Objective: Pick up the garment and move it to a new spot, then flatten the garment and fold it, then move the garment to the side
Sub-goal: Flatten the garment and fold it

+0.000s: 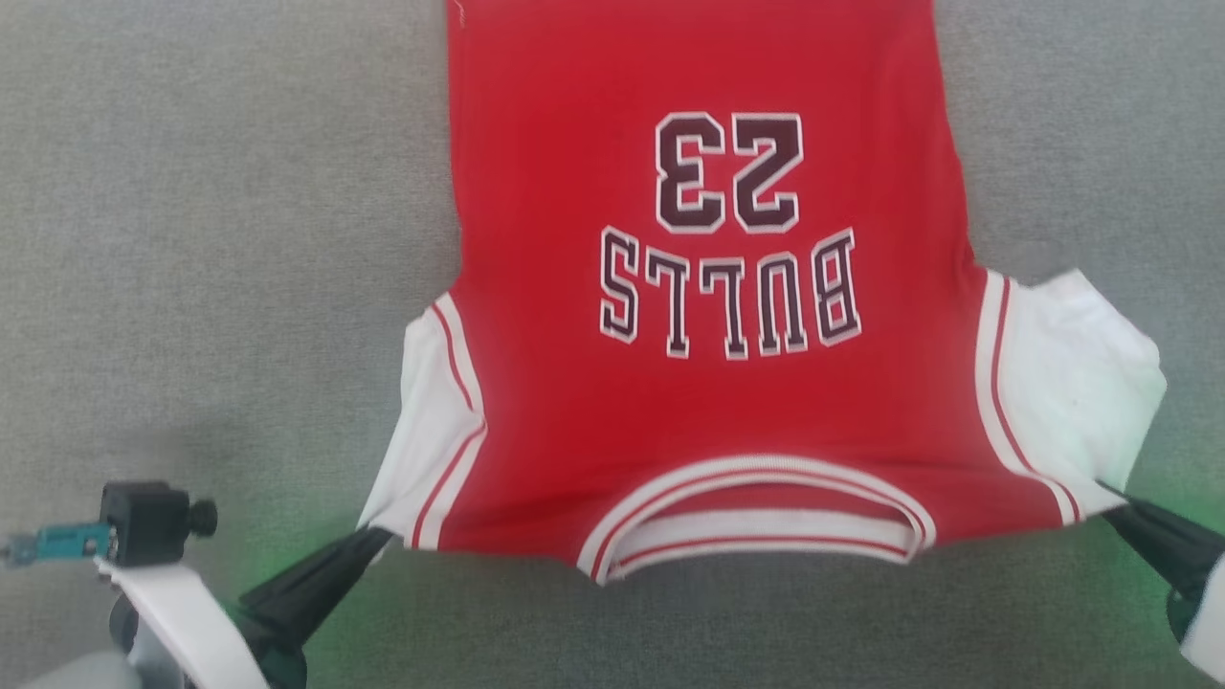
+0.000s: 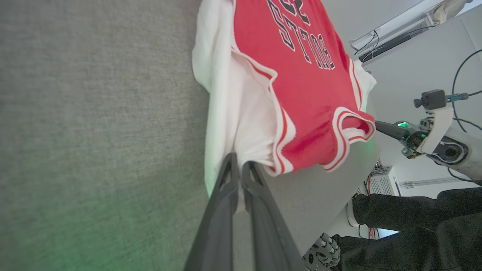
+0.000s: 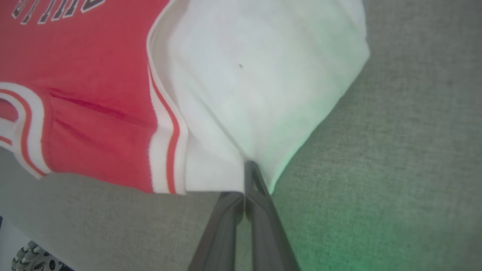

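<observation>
Garment lies print-up on grey desk, collar twd you. Left hand & right hand each pinch a white sleeve corner. Prob. flatten step; next, pull both evenly, low, so cloth spreads w/o bunching.

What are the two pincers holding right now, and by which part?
Both hold the garment: the left pincer is shut on the edge of one white sleeve, the right pincer on the edge of the other sleeve.
</observation>
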Motion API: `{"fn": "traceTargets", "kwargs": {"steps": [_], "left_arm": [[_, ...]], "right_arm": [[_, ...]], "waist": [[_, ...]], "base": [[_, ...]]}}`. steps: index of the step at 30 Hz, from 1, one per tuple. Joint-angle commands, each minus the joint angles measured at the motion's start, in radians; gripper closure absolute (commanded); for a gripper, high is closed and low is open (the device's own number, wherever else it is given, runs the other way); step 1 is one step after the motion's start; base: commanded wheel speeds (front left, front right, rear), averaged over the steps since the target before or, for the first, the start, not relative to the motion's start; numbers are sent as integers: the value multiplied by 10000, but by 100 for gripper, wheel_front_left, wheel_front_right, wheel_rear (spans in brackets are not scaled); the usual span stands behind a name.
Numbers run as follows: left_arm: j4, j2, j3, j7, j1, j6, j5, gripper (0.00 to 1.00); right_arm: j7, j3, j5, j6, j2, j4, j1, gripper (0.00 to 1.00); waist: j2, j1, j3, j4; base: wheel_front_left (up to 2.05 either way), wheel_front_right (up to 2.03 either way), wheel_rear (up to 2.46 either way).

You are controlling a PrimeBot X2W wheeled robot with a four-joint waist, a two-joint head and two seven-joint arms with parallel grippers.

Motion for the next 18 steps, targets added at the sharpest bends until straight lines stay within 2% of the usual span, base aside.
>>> {"fn": "traceTargets", "kwargs": {"steps": [1, 5, 9, 14, 18], "left_arm": [[-136, 254, 313, -45, 555, 34, 213, 100], [-134, 80, 650, -47, 925, 34, 613, 100], [80, -527, 681, -47, 928, 34, 828, 100], [936, -1331, 316, 335, 481, 32, 1072, 100], [1868, -1964, 42, 484, 204, 35, 1146, 100]], "right_arm": [[147, -417, -109, -37, -142, -169, 717, 100], [324, -1075, -409, -37, 68, -511, 1231, 100], [1013, -1641, -1228, -26, 577, -785, 1442, 100], [2267, -1679, -2639, -14, 1437, -681, 1313, 100], [2876, -1623, -3560, -8, 2095, -525, 1238, 100]], "waist": [[0, 0, 34, 44], [0, 0, 60, 84], [0, 0, 39, 134], [0, 0, 136, 153], [0, 0, 247, 149]], "base": [[0, 0, 0], [0, 0, 0], [0, 0, 0], [0, 0, 0], [0, 0, 0]]}}
